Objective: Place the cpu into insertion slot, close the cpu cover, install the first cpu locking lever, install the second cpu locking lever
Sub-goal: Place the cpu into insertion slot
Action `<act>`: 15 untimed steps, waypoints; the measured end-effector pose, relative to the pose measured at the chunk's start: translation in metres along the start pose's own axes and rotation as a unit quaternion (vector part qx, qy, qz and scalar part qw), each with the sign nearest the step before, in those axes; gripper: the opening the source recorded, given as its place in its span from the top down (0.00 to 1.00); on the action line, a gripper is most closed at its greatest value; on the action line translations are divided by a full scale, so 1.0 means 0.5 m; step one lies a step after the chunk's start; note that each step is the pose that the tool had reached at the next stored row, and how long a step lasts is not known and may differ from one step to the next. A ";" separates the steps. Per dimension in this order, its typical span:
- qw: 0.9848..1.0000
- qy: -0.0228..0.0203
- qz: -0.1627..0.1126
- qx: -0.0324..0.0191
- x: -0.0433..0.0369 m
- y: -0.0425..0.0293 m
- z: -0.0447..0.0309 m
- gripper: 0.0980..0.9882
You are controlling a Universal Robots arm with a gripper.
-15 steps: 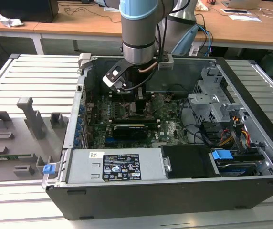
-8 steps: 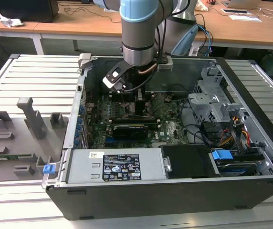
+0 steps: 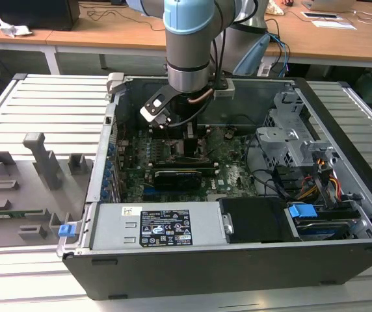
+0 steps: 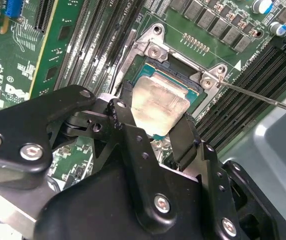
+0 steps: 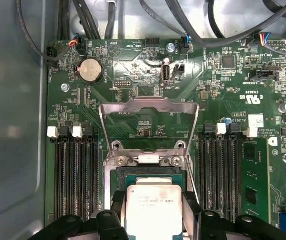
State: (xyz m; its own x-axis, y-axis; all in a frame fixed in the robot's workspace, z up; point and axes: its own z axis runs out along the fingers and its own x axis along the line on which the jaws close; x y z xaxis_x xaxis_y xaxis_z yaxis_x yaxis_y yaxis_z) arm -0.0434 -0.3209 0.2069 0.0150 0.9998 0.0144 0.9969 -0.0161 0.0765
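An open black metal computer case (image 3: 205, 260) holds a green motherboard (image 5: 133, 70). Over it hangs the arm's black gripper (image 4: 155, 120). The thin silvery cpu cover (image 5: 148, 107) stands flipped open beside the dark square insertion slot (image 4: 180, 75). The jaws are clamped on the small square silver-topped cpu (image 4: 160, 102), directly over that slot.

lab — robot arm (image 3: 187, 39), opened computer (image 3: 238, 268), desks (image 3: 108, 36)
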 end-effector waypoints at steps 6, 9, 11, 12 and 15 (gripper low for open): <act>1.000 0.000 0.000 0.000 0.000 0.001 0.008 0.51; 1.000 0.000 0.000 0.000 0.001 0.001 0.010 0.51; 1.000 0.000 0.000 0.000 0.002 0.001 0.013 0.51; 1.000 0.000 0.000 0.000 0.002 0.001 0.014 0.51; 1.000 0.000 0.000 0.000 0.002 0.000 0.015 0.51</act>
State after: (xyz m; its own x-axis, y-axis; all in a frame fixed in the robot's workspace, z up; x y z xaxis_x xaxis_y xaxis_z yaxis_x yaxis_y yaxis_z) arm -0.0426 -0.3198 0.1994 0.0152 0.9998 0.0140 0.9970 -0.0163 0.0758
